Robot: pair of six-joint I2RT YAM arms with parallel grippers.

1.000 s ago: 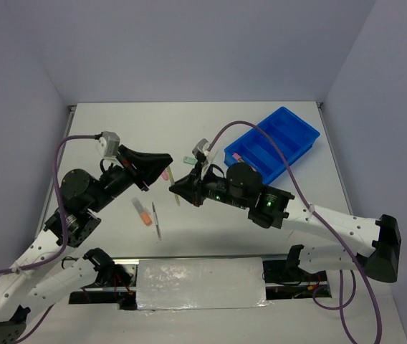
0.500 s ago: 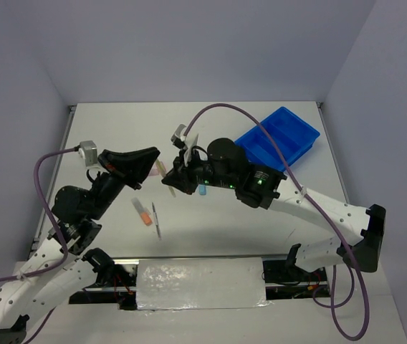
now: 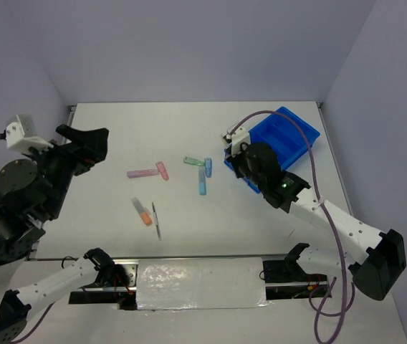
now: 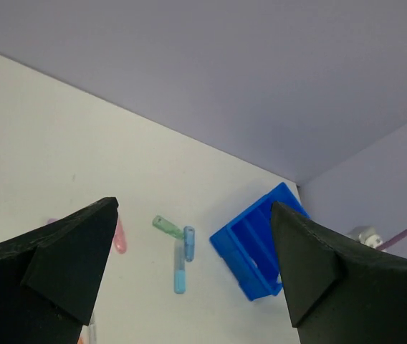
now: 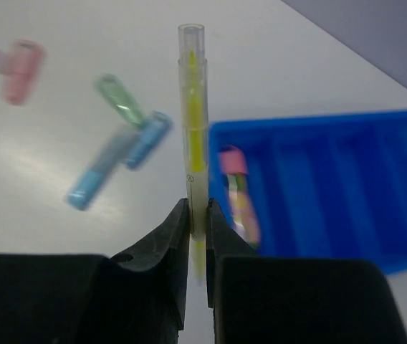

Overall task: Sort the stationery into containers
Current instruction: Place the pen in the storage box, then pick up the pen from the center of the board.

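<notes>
My right gripper is shut on a clear yellow highlighter that stands upright between its jaws. It hangs at the left end of the blue tray, where a pink pen lies in one compartment. In the top view this gripper is at the tray's near-left corner. My left gripper is open and empty, raised high over the table's left side. Loose on the table lie a green pen, a blue pen, a light blue pen, a pink pen and a lilac pen.
An orange pen and a thin grey pen lie nearer the front edge. Grey walls close the table at the back and both sides. The right arm's purple cable arcs over the tray.
The two grippers met over the table's middle, then parted. My left gripper opened and swung up and left. My right gripper carried the yellow highlighter right, to the tray.
</notes>
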